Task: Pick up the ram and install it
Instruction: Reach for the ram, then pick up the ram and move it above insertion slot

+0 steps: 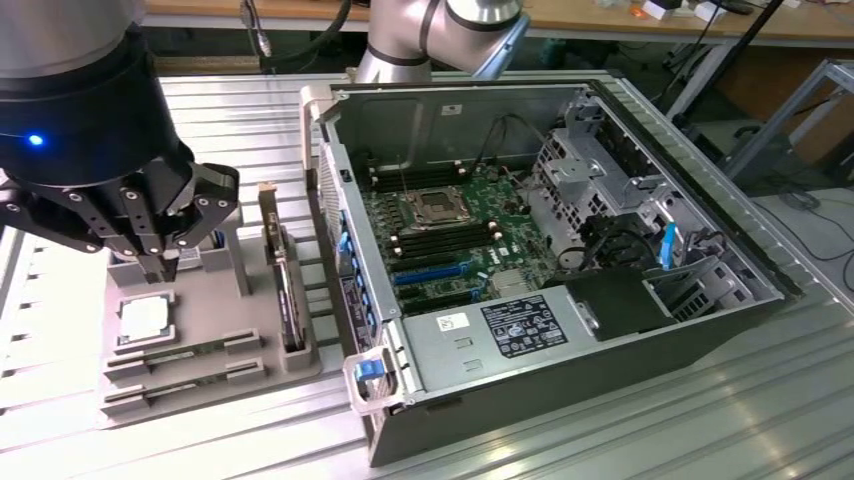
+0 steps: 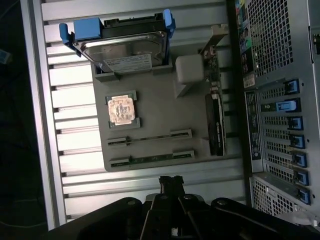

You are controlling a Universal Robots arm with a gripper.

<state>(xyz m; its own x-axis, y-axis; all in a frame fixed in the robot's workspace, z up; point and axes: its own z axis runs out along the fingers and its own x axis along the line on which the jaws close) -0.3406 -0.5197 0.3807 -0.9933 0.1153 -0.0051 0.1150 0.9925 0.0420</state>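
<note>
On the metal worktop (image 1: 667, 430), we see the ram (image 2: 150, 160) lying in its tray (image 2: 160, 115). The tool (image 1: 158, 268) hovers above, pinched narrow, empty.

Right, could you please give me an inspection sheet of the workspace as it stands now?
Surface: ribbed metal table carrying a grey parts tray and an open computer case.
Job's things: the ram lies in its tray holder, not gripped; the motherboard is exposed inside the case.
Clutter: hard drive, processor and upright expansion card, all on the tray.
Grippers: the gripper hovers above the tray, not touching the ram.
Cables: black cables bundled inside the case.
Surroundings: wooden bench behind the table; no person seen.
</note>
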